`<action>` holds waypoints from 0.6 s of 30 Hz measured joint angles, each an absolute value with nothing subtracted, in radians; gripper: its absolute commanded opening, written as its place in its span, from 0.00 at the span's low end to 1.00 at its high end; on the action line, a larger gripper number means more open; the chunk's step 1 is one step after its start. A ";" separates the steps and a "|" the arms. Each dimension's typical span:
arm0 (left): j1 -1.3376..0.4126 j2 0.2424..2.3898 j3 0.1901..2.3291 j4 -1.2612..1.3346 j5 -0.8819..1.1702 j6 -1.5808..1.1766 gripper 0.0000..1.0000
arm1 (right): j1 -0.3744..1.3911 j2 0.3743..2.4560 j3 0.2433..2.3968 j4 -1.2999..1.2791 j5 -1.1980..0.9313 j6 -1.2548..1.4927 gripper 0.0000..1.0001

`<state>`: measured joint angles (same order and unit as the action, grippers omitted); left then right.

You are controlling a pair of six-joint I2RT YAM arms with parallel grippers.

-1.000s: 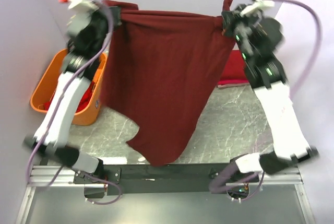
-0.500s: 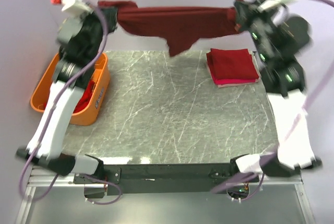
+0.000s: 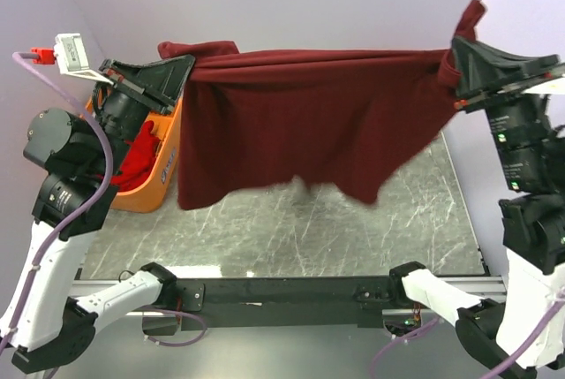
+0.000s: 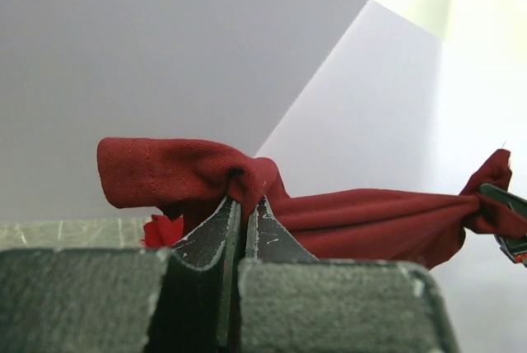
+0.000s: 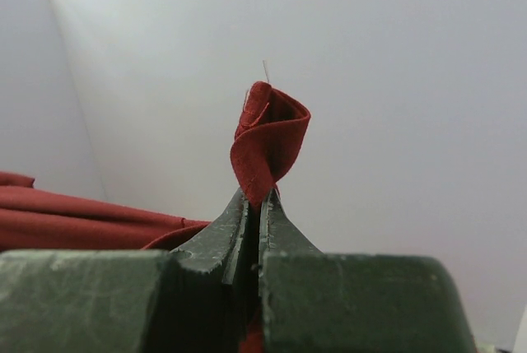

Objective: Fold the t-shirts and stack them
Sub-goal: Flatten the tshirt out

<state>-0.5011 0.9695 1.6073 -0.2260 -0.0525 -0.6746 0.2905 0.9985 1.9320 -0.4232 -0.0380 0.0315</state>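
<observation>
A dark maroon t-shirt [image 3: 318, 123] hangs stretched in the air between my two grippers, its lower edge loose above the marble table [image 3: 265, 229]. My left gripper [image 3: 187, 68] is shut on its left corner, seen bunched in the left wrist view [image 4: 244, 188]. My right gripper [image 3: 455, 79] is shut on its right corner, a twisted tip of cloth in the right wrist view [image 5: 257, 197]. Brighter red shirts [image 3: 137, 154] lie in the orange tub. The folded stack at the back right is hidden behind the hanging shirt.
The orange plastic tub [image 3: 163, 176] stands at the table's left edge beside my left arm. Purple walls close in the back and both sides. A black rail [image 3: 291, 291] runs along the near edge.
Both arms have swung toward the camera and kept the shirt raised. The shirt flipped up behind the table, then dropped open again, now covering the folded stack.
</observation>
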 measured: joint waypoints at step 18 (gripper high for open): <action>-0.462 1.805 1.707 -0.392 -0.286 -0.673 0.99 | 0.214 1.903 2.138 -0.470 0.498 0.041 0.29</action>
<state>-0.4622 1.8050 1.7073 -0.3920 -0.2863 -0.6735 0.2142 1.9034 2.1384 -0.4702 0.4984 0.0414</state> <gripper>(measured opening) 0.966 0.172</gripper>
